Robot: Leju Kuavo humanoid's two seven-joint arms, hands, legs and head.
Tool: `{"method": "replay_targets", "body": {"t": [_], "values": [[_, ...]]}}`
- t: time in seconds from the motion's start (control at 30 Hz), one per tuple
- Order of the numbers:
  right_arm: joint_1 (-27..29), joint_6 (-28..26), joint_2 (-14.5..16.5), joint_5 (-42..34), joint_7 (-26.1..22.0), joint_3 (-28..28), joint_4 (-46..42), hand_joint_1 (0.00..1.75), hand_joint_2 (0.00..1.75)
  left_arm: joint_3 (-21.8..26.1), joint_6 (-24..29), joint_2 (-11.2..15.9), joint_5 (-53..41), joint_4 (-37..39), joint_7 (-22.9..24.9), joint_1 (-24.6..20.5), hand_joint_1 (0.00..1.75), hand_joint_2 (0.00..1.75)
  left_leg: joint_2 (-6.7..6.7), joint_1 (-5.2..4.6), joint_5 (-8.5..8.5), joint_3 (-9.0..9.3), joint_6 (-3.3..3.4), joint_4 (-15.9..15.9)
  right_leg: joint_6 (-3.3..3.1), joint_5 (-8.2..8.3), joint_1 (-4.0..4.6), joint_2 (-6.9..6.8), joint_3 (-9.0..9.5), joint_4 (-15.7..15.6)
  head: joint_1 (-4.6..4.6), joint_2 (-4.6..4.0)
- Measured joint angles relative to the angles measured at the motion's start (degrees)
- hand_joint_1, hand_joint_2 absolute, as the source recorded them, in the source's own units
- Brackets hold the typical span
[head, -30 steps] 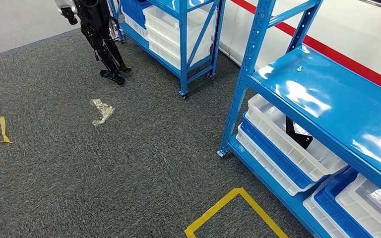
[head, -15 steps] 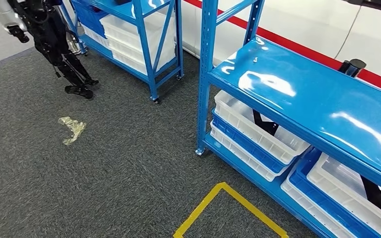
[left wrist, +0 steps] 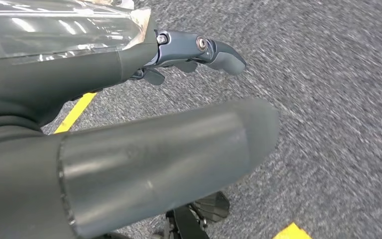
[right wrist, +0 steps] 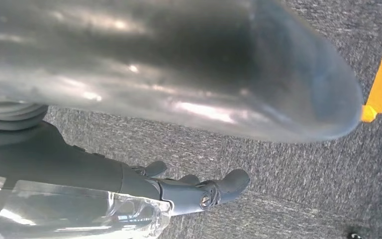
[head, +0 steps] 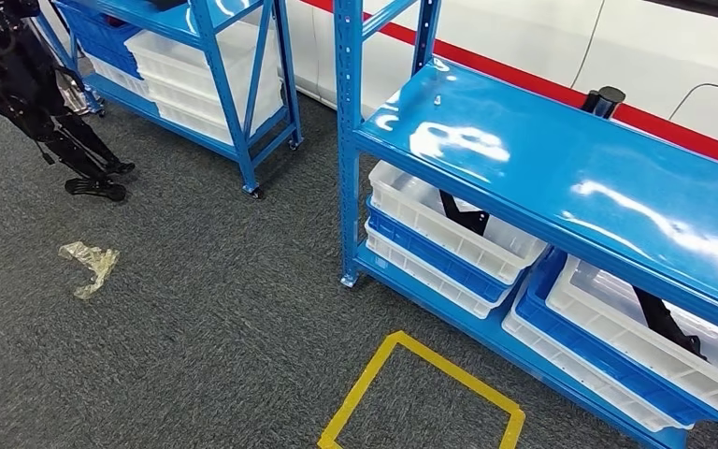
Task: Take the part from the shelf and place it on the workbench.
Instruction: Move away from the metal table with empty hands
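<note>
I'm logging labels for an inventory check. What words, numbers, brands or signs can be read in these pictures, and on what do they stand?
None can be read.
Blue shelf: no label, only glare.
White bins: no tags in sight.
Yellow tape square on the carpet: a plain outline, no lettering.
Left hand and right hand: no markings to read.

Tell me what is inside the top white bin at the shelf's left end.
A black angled part lies in the white bin. The blue shelf top covers the bin's rear, hiding anything there.
</note>
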Motion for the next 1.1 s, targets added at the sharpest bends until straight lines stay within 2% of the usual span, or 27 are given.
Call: {"method": "replay_targets", "body": {"t": [0.03,0.07,0.1,0.17,0.23,0.3,0.33,0.37,0.4,0.43,0.5,0.53,0.57,0.63,0.7,0.77,0.83,0.87,0.9,0.93,1.0,1.07,1.1], "values": [[-0.11,0.0,-0.02,0.03,0.01,0.01,0.0,0.0,0.0,0.0,0.0,-0.02,-0.01,-0.01,0.0,0.01,0.0,0.0,0.42,-0.16,-0.22,0.24,-0.31,0.01,-0.27,0.83,0.15,-0.93,1.26,-2.36,-0.02,0.0],[-0.18,0.0,-0.02,0.07,0.01,0.01,0.0,0.0,0.0,0.0,0.0,-0.02,-0.01,-0.01,0.0,0.0,0.0,0.0,0.82,-0.32,-0.44,0.55,-0.65,0.0,-0.75,1.16,0.32,-1.41,1.71,-3.24,-0.06,0.0],[-0.2,0.0,-0.03,0.11,0.02,0.02,0.01,0.0,0.0,0.01,0.0,-0.02,-0.01,-0.02,0.0,-0.03,0.0,0.0,1.27,-0.36,-0.62,0.87,-0.97,-0.09,-1.2,1.25,0.5,-1.04,1.69,-3.18,-0.13,0.0],[-0.18,0.0,-0.03,0.21,0.04,0.02,0.02,0.0,0.0,0.02,0.0,-0.02,-0.01,-0.08,0.01,-0.15,0.0,0.0,1.99,-0.18,-1.01,1.38,-1.59,-0.2,-2.06,1.37,0.18,0.19,2.0,-3.3,-0.26,0.0],[-0.2,0.02,-0.03,0.3,0.08,0.01,0.02,0.0,0.0,0.07,0.02,-0.03,0.0,-0.16,-0.01,-0.26,0.0,0.0,0.51,0.11,-3.12,0.37,-2.15,2.46,-2.75,1.62,-0.38,1.35,2.39,-3.5,-0.45,0.0],[-0.26,0.08,-0.03,0.43,0.13,0.01,0.02,0.0,0.0,0.27,0.1,-0.02,0.03,-0.2,-0.01,-0.18,0.0,0.0,-2.21,0.31,-6.78,-3.0,-2.42,9.6,-3.1,1.73,-0.43,2.5,2.38,-3.47,-0.71,0.0],[-0.29,0.1,-0.03,0.51,0.16,0.02,0.03,0.0,0.0,0.41,0.14,-0.03,0.05,-0.2,0.0,-0.05,0.0,0.0,-2.98,0.34,-7.96,-4.82,-2.44,13.05,-3.18,1.74,-0.31,3.12,2.35,-3.44,-0.79,0.0],[-0.29,0.12,-0.01,0.57,0.19,0.02,0.04,0.0,0.0,0.58,0.17,-0.03,0.07,-0.2,0.01,0.08,0.0,0.0,-3.43,0.34,-8.09,-6.06,-2.39,15.02,-3.2,1.72,-0.2,3.8,2.36,-3.39,-0.8,0.0],[-0.28,0.12,0.01,0.62,0.22,0.02,0.07,0.0,0.0,0.72,0.18,-0.04,0.07,-0.2,0.01,0.19,0.0,0.0,-3.7,0.34,-7.02,-6.33,-2.28,14.81,-3.21,1.7,-0.11,4.51,2.4,-3.34,-0.8,0.0],[-0.29,0.13,0.01,0.64,0.27,0.02,0.09,0.0,0.0,0.83,0.18,-0.04,0.07,-0.21,0.01,0.23,0.0,0.0,-3.98,0.34,-4.95,-5.47,-2.1,12.3,-3.2,1.68,-0.06,5.23,2.48,-3.3,-0.81,0.0],[-0.44,0.12,0.01,0.62,0.34,0.02,0.11,0.0,0.0,0.95,0.17,-0.04,-0.03,-0.23,0.0,0.21,0.0,0.0,-5.79,0.46,-1.13,-2.47,-1.75,4.89,-3.09,1.64,0.12,6.55,2.46,-3.15,-0.8,0.0],[-0.54,0.11,0.0,0.6,0.36,0.02,0.11,0.0,0.0,0.99,0.16,-0.04,-0.11,-0.25,-0.01,0.17,0.0,0.0,-6.62,0.45,-0.22,-1.36,-1.62,2.24,-2.92,1.65,0.2,7.14,2.29,-3.09,-0.79,0.0],[-0.6,0.11,-0.01,0.56,0.37,0.02,0.11,0.0,0.0,1.03,0.14,-0.03,-0.22,-0.27,-0.01,0.14,0.0,0.0,-7.19,0.36,-0.08,-0.85,-1.45,0.96,-2.65,1.7,0.24,7.64,2.06,-3.09,-0.78,0.0],[-0.45,0.1,-0.05,0.47,0.37,0.02,0.12,0.0,0.0,1.09,0.07,-0.03,-0.44,-0.32,-0.02,0.03,0.0,0.0,-6.53,0.12,-0.06,-0.66,-0.87,0.57,-1.89,1.88,0.15,8.56,1.52,-3.26,-0.76,0.0],[-0.25,0.08,-0.07,0.43,0.37,0.02,0.19,0.0,0.0,1.12,0.01,-0.09,-0.59,-0.36,-0.02,-0.09,0.0,0.0,-5.39,0.16,0.36,-0.27,-0.01,0.02,-1.49,1.19,0.12,7.26,0.62,-1.99,-0.64,0.0],[-0.42,0.07,-0.07,0.42,0.36,0.02,0.25,0.0,0.0,1.18,0.0,-0.15,-0.67,-0.37,-0.02,-0.11,0.0,0.0,-4.03,0.21,0.63,-0.14,0.53,-0.32,-1.74,-1.64,0.15,4.6,-2.29,3.91,-0.43,0.0],[-0.51,0.06,-0.07,0.43,0.34,0.02,0.26,0.0,0.0,1.29,0.0,-0.16,-0.78,-0.37,-0.02,-0.02,0.0,0.0,-2.6,0.15,0.64,-0.26,0.68,-0.31,-1.78,-4.47,0.05,3.47,-6.0,11.45,-0.32,0.0],[-0.41,0.02,-0.08,0.44,0.34,0.02,0.27,0.0,0.0,1.33,0.0,-0.16,-0.87,-0.37,-0.02,0.0,0.0,0.0,-1.99,0.15,0.62,-0.29,0.68,-0.3,-1.5,-4.86,-0.05,3.29,-6.85,13.25,-0.32,0.0],[-0.3,-0.1,-0.09,0.53,0.32,0.01,0.27,0.0,0.0,1.37,-0.01,-0.17,-0.99,-0.37,-0.02,0.0,0.0,0.0,-1.49,0.16,0.6,-0.29,0.67,-0.29,-1.06,-4.47,-0.17,3.13,-6.69,13.02,-0.3,0.0],[-0.22,-0.29,-0.11,0.71,0.26,0.01,0.27,0.0,0.0,1.38,-0.02,-0.19,-1.1,-0.37,-0.02,-0.01,0.0,0.0,-1.15,0.17,0.56,-0.25,0.61,-0.29,-0.53,-3.47,-0.31,2.92,-5.51,10.78,-0.31,0.0],[-0.22,-0.93,-0.16,1.47,0.15,0.06,0.27,0.0,0.0,1.42,-0.05,-0.21,-1.25,-0.37,-0.01,-0.11,0.0,0.0,-0.59,0.08,0.4,-0.13,0.29,-0.23,0.25,-0.88,-0.44,2.12,-1.14,2.74,-0.26,0.0],[-0.24,-1.45,-0.21,2.35,0.23,0.16,0.28,0.0,0.0,1.51,-0.08,-0.22,-1.28,-0.37,0.01,-0.24,0.0,0.0,-0.23,-0.23,0.13,0.04,-0.31,-0.13,-0.01,0.89,-0.28,1.38,2.14,-2.88,-0.27,0.0],[-0.23,-1.61,-0.19,2.64,0.3,0.22,0.3,0.0,0.0,1.6,-0.09,-0.2,-1.29,-0.38,0.01,-0.29,0.0,0.0,-0.16,-0.37,-0.07,0.11,-0.23,-0.08,-0.36,1.26,-0.29,1.19,2.69,-3.72,-0.29,0.0]]}}
